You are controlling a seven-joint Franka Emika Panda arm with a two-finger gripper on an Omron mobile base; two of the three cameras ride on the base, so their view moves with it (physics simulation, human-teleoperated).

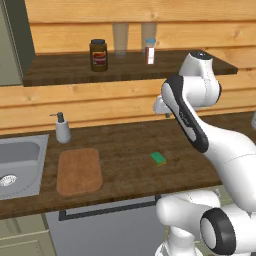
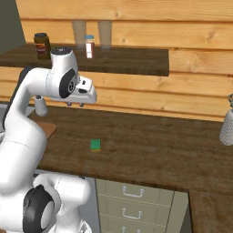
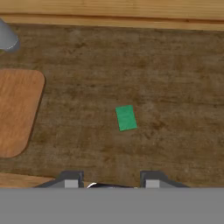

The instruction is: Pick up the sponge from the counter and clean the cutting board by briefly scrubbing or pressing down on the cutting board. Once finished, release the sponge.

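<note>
The end effector [image 3: 108, 183] hangs high above the counter [image 3: 175, 87], fingers spread and empty; the sponge [image 3: 126, 117] lies right of the cutting board [image 3: 17, 109].

Even, bright rendered light, faint shadows, no glare, slightly soft.

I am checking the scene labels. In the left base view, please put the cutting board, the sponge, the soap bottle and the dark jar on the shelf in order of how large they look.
Largest to smallest:
1. cutting board
2. dark jar and soap bottle: they look about alike, and the jar stands farther away, so I do not rank them
3. sponge
</note>
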